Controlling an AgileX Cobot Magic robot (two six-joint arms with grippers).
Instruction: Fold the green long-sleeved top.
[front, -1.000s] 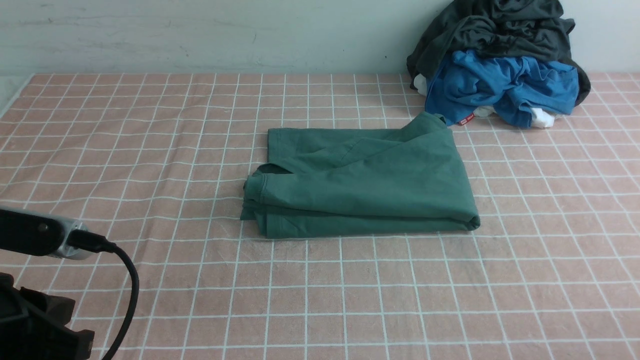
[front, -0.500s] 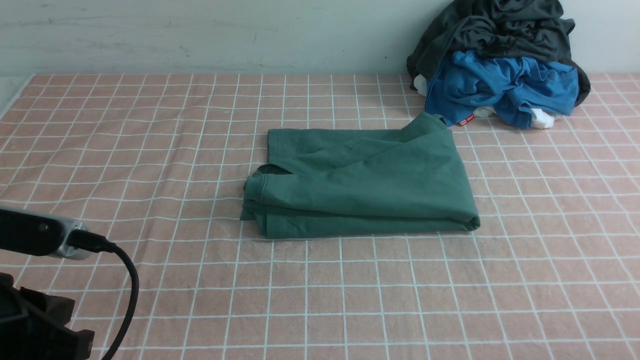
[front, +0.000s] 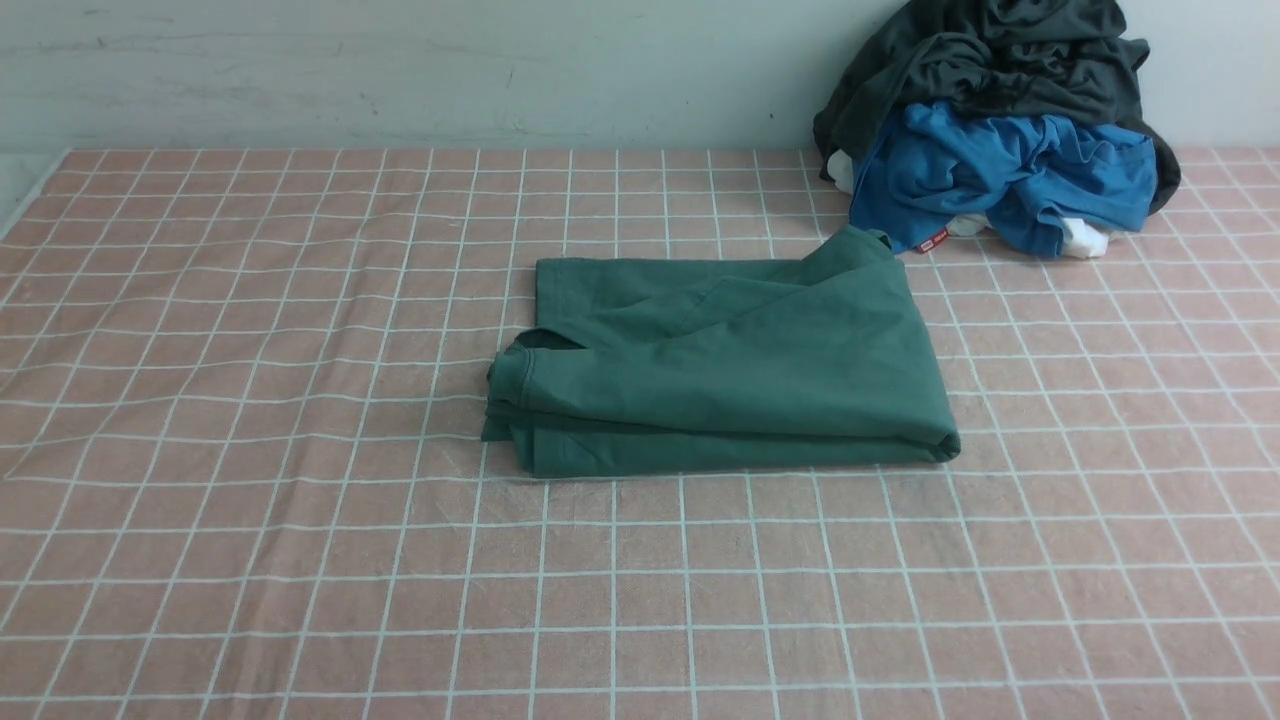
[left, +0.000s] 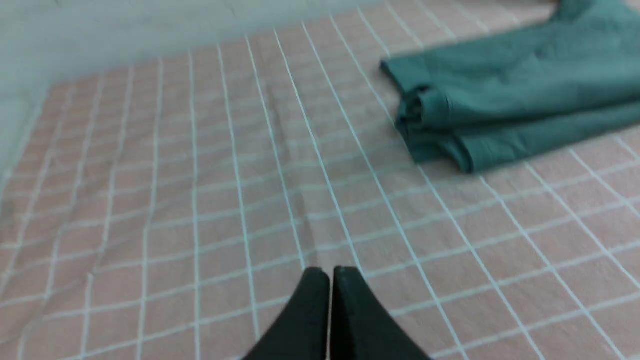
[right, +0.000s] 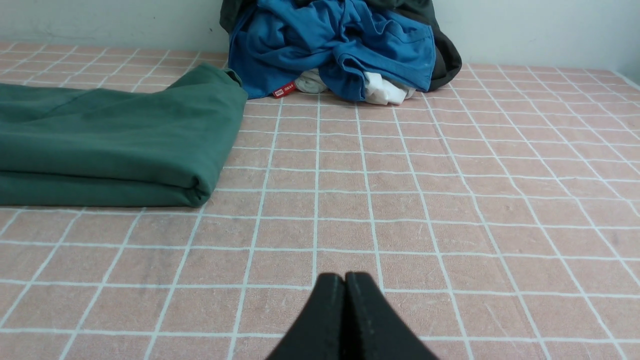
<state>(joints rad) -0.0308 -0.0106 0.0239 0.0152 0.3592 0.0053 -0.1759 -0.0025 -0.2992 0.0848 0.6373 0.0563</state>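
Observation:
The green long-sleeved top (front: 720, 365) lies folded into a flat rectangle on the middle of the pink checked cloth. It also shows in the left wrist view (left: 510, 110) and the right wrist view (right: 110, 140). Neither arm shows in the front view. My left gripper (left: 330, 272) is shut and empty, above bare cloth well short of the top's cuffed end. My right gripper (right: 345, 277) is shut and empty, above bare cloth to the side of the top's folded edge.
A pile of clothes stands at the back right against the wall: a dark grey-black garment (front: 1000, 60) over a bright blue garment (front: 1010, 175), with white fabric (right: 385, 90) beneath. The pink checked cloth (front: 300, 560) covers the table; a pale wall runs behind.
My left arm, seen at the lower left of the front view before, has withdrawn out of that view. The green top has not moved.

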